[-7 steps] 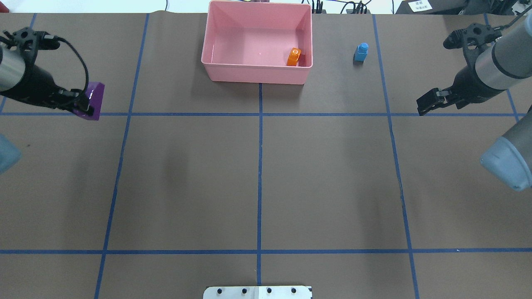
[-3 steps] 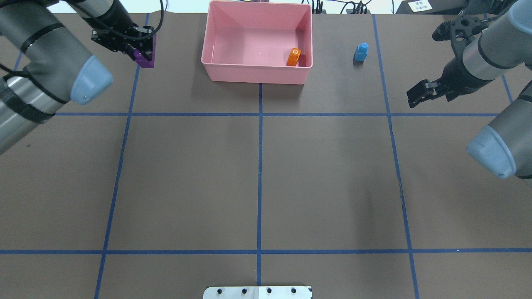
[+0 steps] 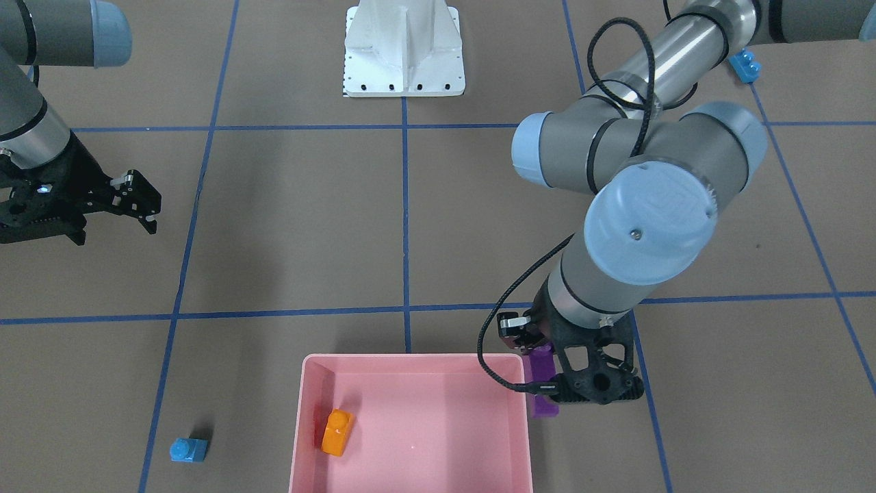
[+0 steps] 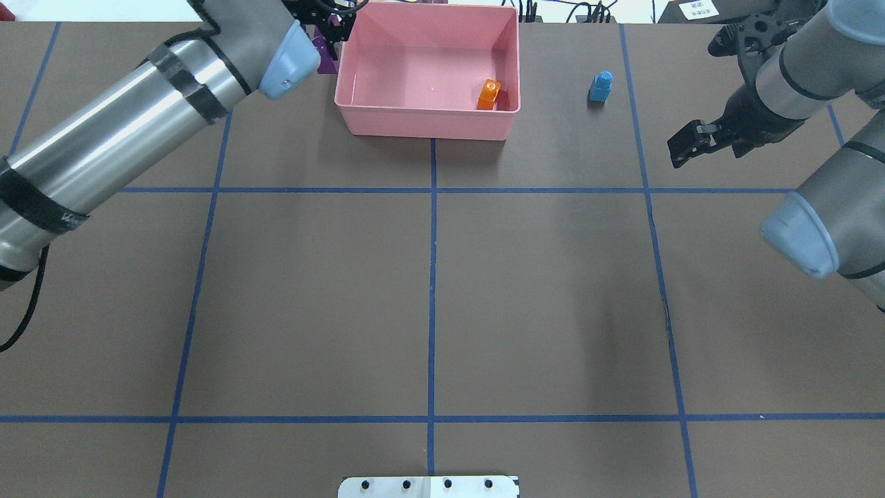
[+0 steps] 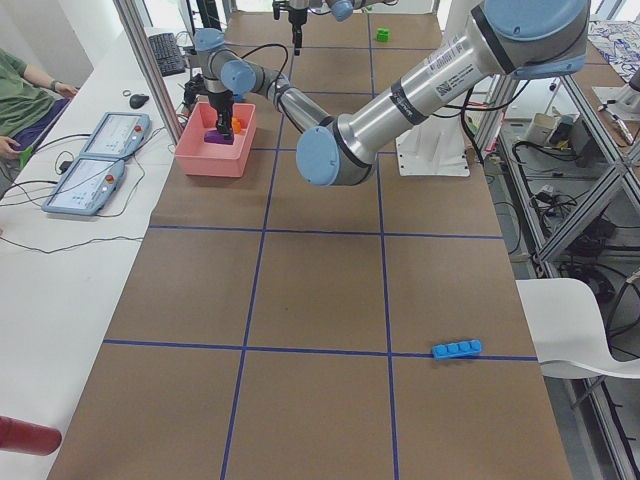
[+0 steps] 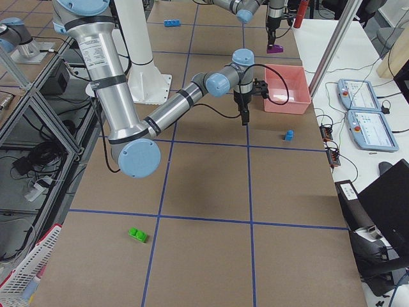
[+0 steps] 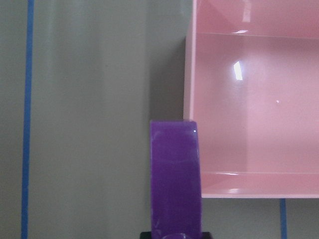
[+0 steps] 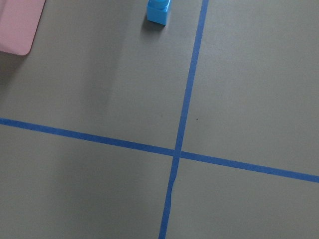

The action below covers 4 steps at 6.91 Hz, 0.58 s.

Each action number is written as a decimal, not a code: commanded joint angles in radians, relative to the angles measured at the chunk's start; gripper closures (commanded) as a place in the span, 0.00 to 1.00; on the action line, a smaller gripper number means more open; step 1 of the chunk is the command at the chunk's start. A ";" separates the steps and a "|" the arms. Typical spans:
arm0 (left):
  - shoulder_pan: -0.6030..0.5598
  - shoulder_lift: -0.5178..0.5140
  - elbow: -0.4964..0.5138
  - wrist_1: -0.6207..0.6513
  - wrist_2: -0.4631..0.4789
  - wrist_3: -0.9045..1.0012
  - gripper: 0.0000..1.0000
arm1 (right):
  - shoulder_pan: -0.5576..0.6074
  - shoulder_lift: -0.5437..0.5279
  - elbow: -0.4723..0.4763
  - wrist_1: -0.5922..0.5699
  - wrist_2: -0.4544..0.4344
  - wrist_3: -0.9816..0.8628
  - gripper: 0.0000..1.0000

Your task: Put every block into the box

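My left gripper [image 3: 547, 392] is shut on the purple block [image 3: 543, 370], which hangs just outside the pink box [image 4: 425, 128], at its wall. The left wrist view shows the purple block [image 7: 174, 179] against that box wall [image 7: 189, 74]. An orange block [image 4: 489, 95] lies inside the box. A small blue block [image 4: 600, 87] stands on the table beside the box. My right gripper [image 4: 681, 149] hovers open and holds nothing, a short way from the small blue block [image 8: 159, 10]. Far from the box lie a long blue block [image 5: 457, 349] and a green block [image 6: 137, 235].
The white robot base [image 3: 404, 48] stands at the table's near edge. Blue tape lines [image 4: 432, 277] grid the brown table. A person [image 5: 25, 95] sits at a side desk with tablets [image 5: 100, 160], beyond the box.
My left arm has swung the purple block from the table's far left to the box's left wall. The right gripper has drifted a little toward the small blue block.
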 commanded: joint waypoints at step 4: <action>0.082 -0.183 0.372 -0.241 0.119 -0.038 0.02 | 0.001 0.028 -0.043 0.001 0.000 -0.002 0.00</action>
